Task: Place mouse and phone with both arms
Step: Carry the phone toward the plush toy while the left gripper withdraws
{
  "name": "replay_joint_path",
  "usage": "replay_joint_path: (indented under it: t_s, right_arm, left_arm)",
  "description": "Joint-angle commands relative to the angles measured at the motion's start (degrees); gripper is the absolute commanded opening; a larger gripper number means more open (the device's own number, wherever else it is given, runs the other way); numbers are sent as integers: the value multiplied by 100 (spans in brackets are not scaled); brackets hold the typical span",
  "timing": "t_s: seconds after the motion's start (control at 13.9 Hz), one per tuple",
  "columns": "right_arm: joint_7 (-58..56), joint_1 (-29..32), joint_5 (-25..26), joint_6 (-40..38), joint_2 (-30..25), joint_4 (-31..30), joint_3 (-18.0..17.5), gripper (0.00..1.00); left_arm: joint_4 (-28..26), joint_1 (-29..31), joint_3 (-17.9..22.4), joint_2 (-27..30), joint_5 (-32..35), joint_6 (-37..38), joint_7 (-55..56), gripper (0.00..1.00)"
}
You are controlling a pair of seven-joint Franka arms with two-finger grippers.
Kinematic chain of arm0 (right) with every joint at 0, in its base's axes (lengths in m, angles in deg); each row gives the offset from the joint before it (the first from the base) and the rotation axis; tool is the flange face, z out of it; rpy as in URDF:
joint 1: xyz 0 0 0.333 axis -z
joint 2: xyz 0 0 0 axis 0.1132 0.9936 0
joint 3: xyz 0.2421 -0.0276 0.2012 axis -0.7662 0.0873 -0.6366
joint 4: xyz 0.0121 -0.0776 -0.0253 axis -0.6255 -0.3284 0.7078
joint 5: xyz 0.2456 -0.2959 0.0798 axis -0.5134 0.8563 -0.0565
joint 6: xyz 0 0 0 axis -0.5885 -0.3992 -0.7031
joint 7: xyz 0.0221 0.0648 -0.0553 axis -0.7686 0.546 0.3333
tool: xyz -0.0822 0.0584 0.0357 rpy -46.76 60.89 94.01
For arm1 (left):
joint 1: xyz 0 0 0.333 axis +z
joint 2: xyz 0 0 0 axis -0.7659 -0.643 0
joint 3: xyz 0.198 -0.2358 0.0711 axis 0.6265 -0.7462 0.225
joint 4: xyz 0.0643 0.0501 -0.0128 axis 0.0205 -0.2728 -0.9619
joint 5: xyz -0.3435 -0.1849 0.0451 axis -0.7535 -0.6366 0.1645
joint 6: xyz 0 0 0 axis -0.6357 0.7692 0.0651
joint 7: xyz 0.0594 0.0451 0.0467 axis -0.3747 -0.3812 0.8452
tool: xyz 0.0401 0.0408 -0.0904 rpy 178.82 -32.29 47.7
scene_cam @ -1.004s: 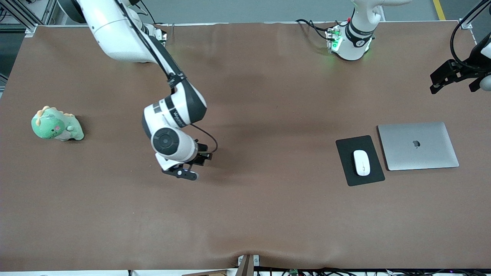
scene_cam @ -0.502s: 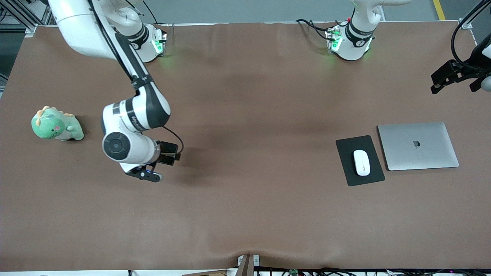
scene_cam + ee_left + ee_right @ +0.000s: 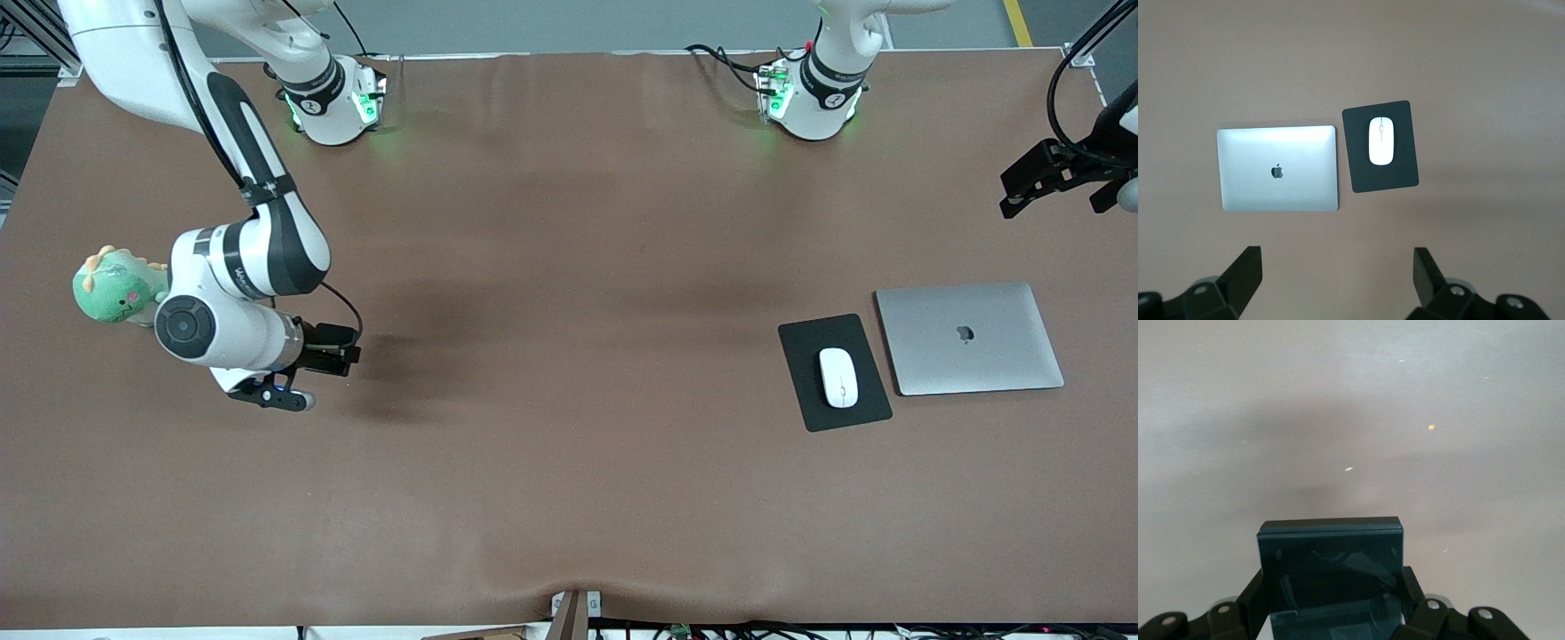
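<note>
The white mouse [image 3: 838, 377] lies on a black mouse pad [image 3: 805, 391] toward the left arm's end of the table; it also shows in the left wrist view [image 3: 1381, 141]. My right gripper [image 3: 267, 391] is shut on the black phone [image 3: 1330, 567] and holds it over bare table beside a green toy. The phone is hidden under the wrist in the front view. My left gripper [image 3: 1053, 178] is open and empty, high over the table's edge at the left arm's end, with its fingertips [image 3: 1251, 260] wide apart.
A closed silver laptop [image 3: 969, 338] lies beside the mouse pad, toward the left arm's end. A green plush dinosaur [image 3: 111, 289] sits at the right arm's end, partly covered by the right arm's wrist. The table has a brown cloth [image 3: 569, 356].
My right arm has swung with the phone from the table's middle toward the right arm's end, up to the green toy. The left arm, mouse and laptop have not moved.
</note>
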Motion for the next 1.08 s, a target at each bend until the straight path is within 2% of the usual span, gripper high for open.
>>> replay_joint_path:
  t_s: [0.0, 0.43, 0.79, 1.0]
  right_arm:
    - [-454, 453, 115, 500, -546, -931, -102, 0]
    - [-1305, 1191, 220, 536, -1021, -1705, -111, 0]
    - [-1992, 1728, 238, 1150, -1092, -2312, -102, 0]
    - [-2292, 1904, 238, 1861, -1039, -2724, -111, 0]
  left_arm:
    - [-47, 28, 38, 109, -119, 34, 25, 100]
    - [33, 117, 38, 56, -189, -1, 43, 100]
    - [24, 117, 38, 65, -189, 16, 43, 100]
    - [15, 117, 38, 65, -189, 16, 43, 100]
